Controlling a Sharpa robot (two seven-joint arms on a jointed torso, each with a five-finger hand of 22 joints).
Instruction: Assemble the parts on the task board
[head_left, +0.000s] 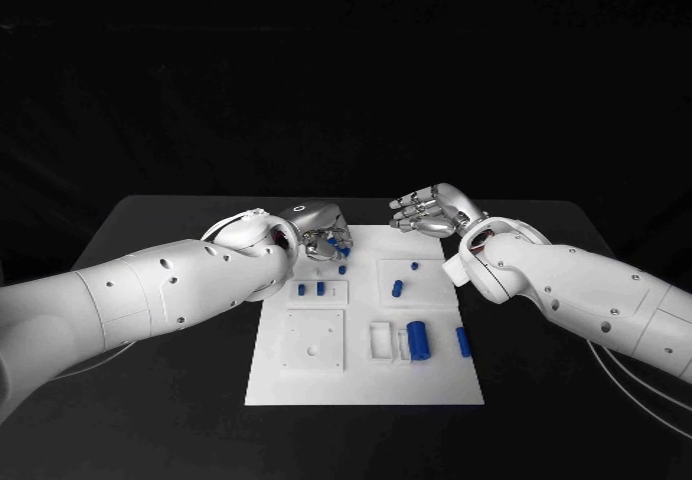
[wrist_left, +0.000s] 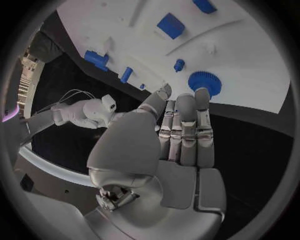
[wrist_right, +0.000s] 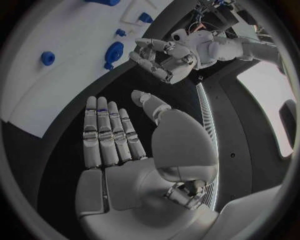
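Both hands are poised at the far edge of the board, with nothing held.

In the head view, the white board (head_left: 361, 385) is seen mid-counter (head_left: 144, 420), with blue parts (head_left: 418, 340) spread over it; the left hand (head_left: 323, 232) hovers at about 11 o'clock of the board and the right hand (head_left: 433, 212) at 1 o'clock, off its corner. In the left wrist view, that hand's fingers (wrist_left: 181, 125) are partly curled and empty, their tips just short of a blue gear (wrist_left: 204, 83), a detail lost overhead. In the right wrist view, the right hand is part open and empty over bare counter. A pick-up seems in hand; next, fingers must be closed round the gear.
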